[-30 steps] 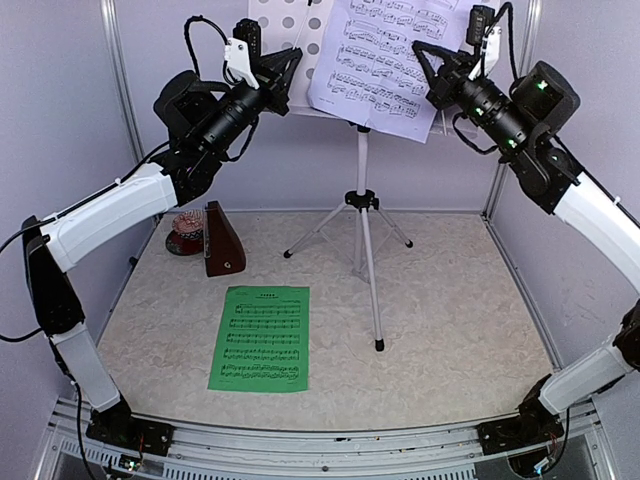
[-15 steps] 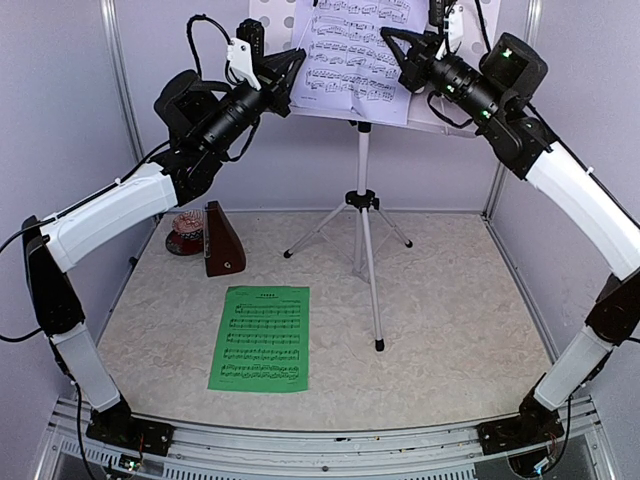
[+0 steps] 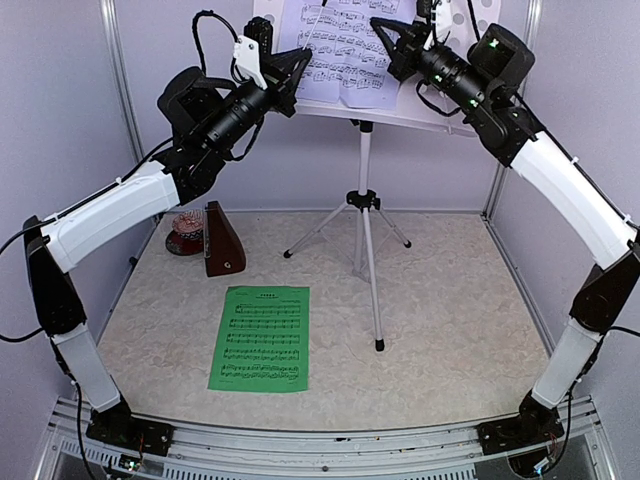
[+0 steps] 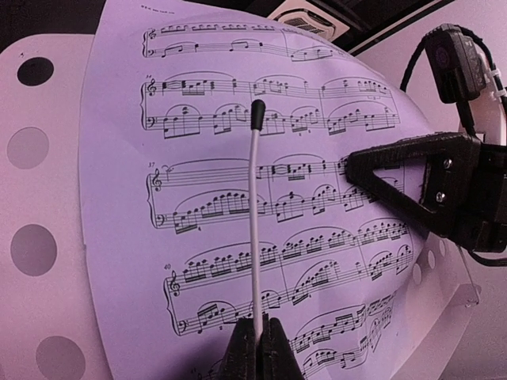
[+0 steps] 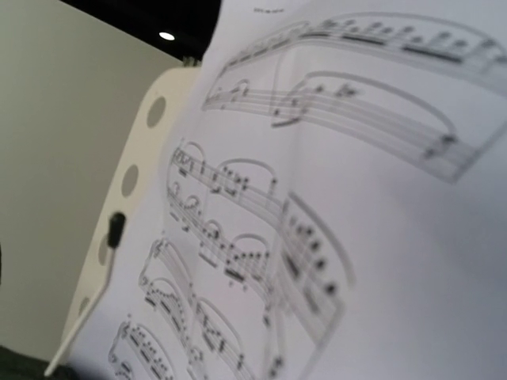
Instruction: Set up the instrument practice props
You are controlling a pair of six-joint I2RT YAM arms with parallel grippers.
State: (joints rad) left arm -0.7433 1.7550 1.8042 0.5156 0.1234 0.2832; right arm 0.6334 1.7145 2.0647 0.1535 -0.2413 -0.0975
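Note:
The silver tripod music stand [image 3: 363, 190] stands at the back centre, its perforated desk [image 3: 268, 14] at the top. My left gripper [image 3: 299, 66] is shut on the desk's thin white page-holder wire [image 4: 255, 214], which it holds off the page. My right gripper [image 3: 386, 36] is shut on the right side of the pale lavender music sheet [image 3: 345, 55] and holds it against the desk behind the wire. One of its black fingers [image 4: 396, 186] lies over the sheet [image 4: 214, 158]. The green music sheet [image 3: 262, 338] lies flat on the table. The brown metronome [image 3: 222, 242] stands at the left.
A small reddish round object [image 3: 185, 226] sits beside the metronome. The tripod's legs [image 3: 375, 300] spread over the middle of the table. Frame posts and walls close in at left and right. The right wrist view is filled by the sheet [image 5: 356, 198] and the desk's edge [image 5: 150, 150].
My right gripper has carried the lavender sheet up and to the left, onto the desk behind the wire. My left gripper has stayed nearly still, shut on the wire.

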